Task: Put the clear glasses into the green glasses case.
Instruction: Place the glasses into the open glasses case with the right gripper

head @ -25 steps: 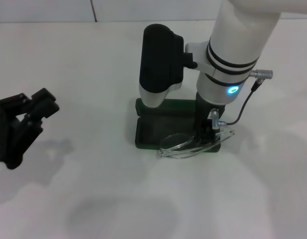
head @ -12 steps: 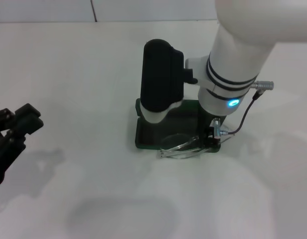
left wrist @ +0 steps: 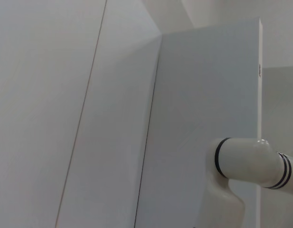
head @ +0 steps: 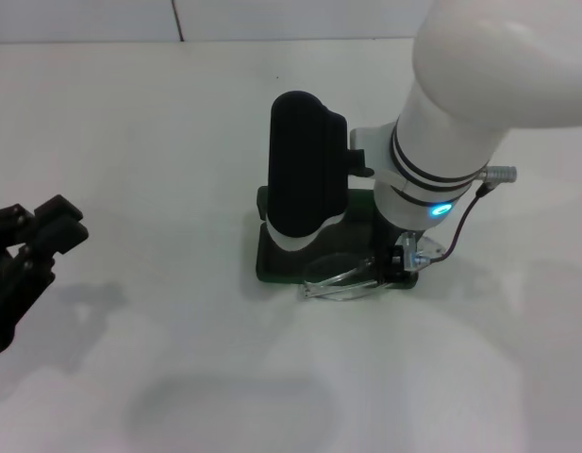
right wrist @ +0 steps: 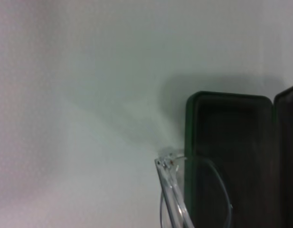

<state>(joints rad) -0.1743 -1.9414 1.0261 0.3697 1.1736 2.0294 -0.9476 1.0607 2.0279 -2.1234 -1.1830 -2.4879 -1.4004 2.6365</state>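
Broad white table (head: 158, 123) under everything, running to a pale wall at the far edge. Right arm (head: 460, 104), big and white with black rings and a lit blue ring, reaching down over the middle of the table, its black camera housing (head: 303, 170) hanging in front of the case. Right gripper (head: 396, 264) low at the right end of the case, right at the glasses; cannot tell whether pressed on them or spread, fingers mostly hidden under the wrist. Left gripper (head: 31, 250) black, held high above the table at the left edge, well apart from the case, fingers seemingly a little spread with nothing between. Green glasses case (head: 272, 260) lying open on the table at centre, dark lining up, lid toward the far side; same case (right wrist: 222, 156) seen in the right wrist view with its rounded rim. Clear glasses (head: 342, 278) resting across the near rim of the case, lens partly over the lining, one end poking past the near left edge toward the table; in the right wrist view the clear frame (right wrist: 172, 190) straddling the case wall, part inside, part outside
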